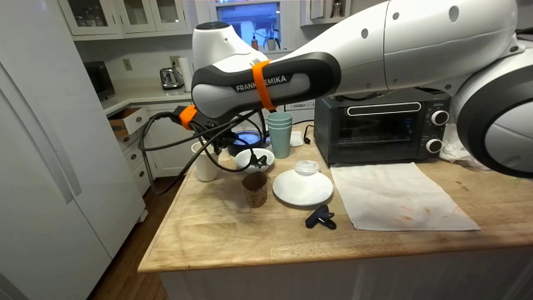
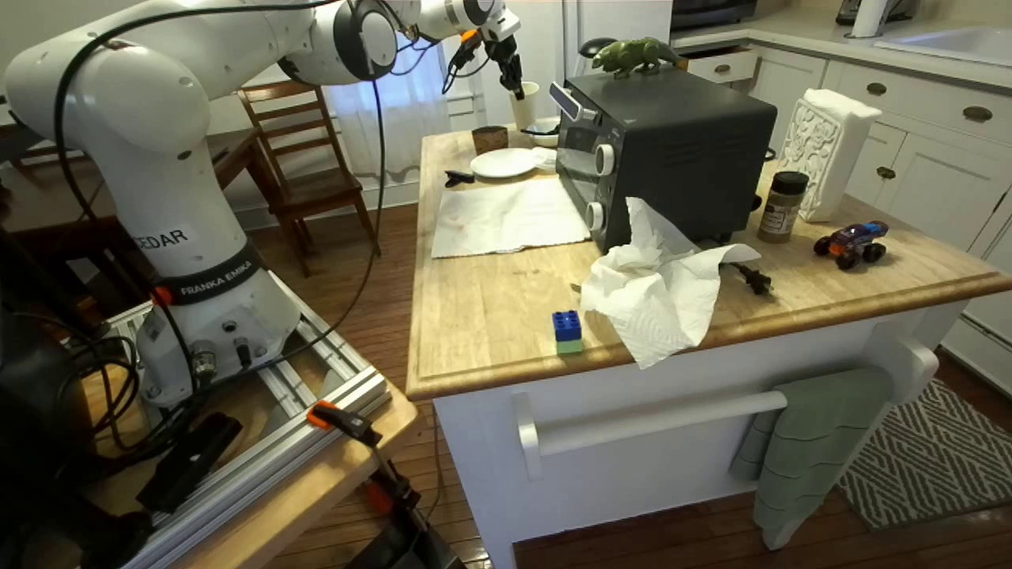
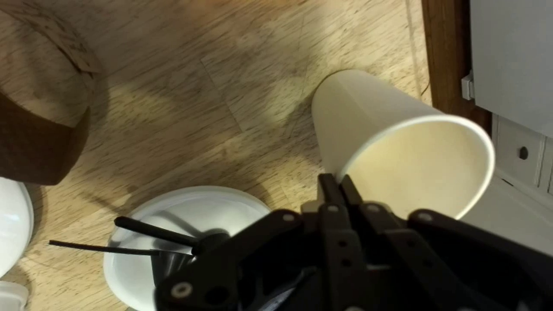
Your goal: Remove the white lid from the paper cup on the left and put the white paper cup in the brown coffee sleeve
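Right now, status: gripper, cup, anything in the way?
Gripper shut on white paper cup at its rim. Lidless, outside brown coffee sleeve. White bowl close by, possible snag.

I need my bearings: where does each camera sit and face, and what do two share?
In an exterior view: beside the wooden countertop, looking across it toward the window; arm across upper right.
In an exterior view: near the crumpled paper towel, looking along the wooden countertop; robot base at left, arm toward centre.
In the wrist view: on the arm's end, looking down at the white paper cup; gripper at bottom.
Both exterior views share the toaster oven and brown coffee sleeve.
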Controlling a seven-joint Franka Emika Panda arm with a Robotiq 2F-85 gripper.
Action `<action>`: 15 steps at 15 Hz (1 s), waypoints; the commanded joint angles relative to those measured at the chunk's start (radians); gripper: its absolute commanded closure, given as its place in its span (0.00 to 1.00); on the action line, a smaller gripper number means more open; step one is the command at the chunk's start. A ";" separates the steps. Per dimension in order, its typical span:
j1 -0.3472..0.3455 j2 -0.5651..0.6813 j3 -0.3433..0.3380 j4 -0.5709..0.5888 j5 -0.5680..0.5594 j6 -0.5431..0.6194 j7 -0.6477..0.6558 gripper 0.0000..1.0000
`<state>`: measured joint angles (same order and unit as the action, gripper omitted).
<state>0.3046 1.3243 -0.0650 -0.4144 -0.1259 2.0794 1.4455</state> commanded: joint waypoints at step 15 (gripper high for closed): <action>-0.001 -0.230 0.018 -0.007 0.016 -0.374 -0.466 0.99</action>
<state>0.3074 1.1266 -0.0632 -0.4122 -0.1268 1.7344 1.0915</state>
